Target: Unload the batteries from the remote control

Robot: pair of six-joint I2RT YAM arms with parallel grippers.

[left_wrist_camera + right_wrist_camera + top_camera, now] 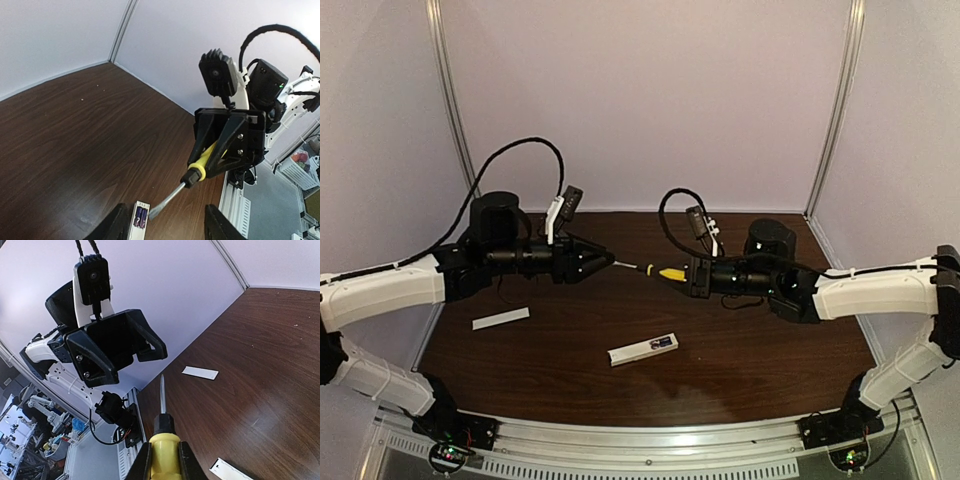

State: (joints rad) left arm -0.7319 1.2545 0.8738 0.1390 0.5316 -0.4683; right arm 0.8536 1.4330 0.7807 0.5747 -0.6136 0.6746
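Left fingers point(113, 225): yours stand apart with nothing clamped between them. In the top view they point toward 3 o'clock, with their tips just beside the metal tip of the screwdriver point(666, 271). Your left wrist view shows that they do not touch it.
Right fingers point(142, 465): yours are clamped on the screwdriver's yellow handle, one on each side, and point toward 9 o'clock in the top view.
Screwdriver: held off the table point(760, 350), nearly level along the 9-to-3 line. The blade end is at 9 o'clock facing your left fingers, and the handle end is at 3 o'clock inside your right grip.
Remote control point(642, 349): lies flat on the table at about 6 o'clock from the screwdriver, well apart from both sets of fingers. Its long side runs roughly from 9 to 3 o'clock, with the 3 o'clock end slightly nearer the back wall.
Batteries point(663, 343): they sit in the open recess at the 3 o'clock end of the remote control. Your left wrist view shows what look like two blue-purple cells side by side there.
Cover point(501, 319): a thin white strip lying flat on the table at about 10 o'clock from the remote control, well apart from it and below your left arm in the top view.
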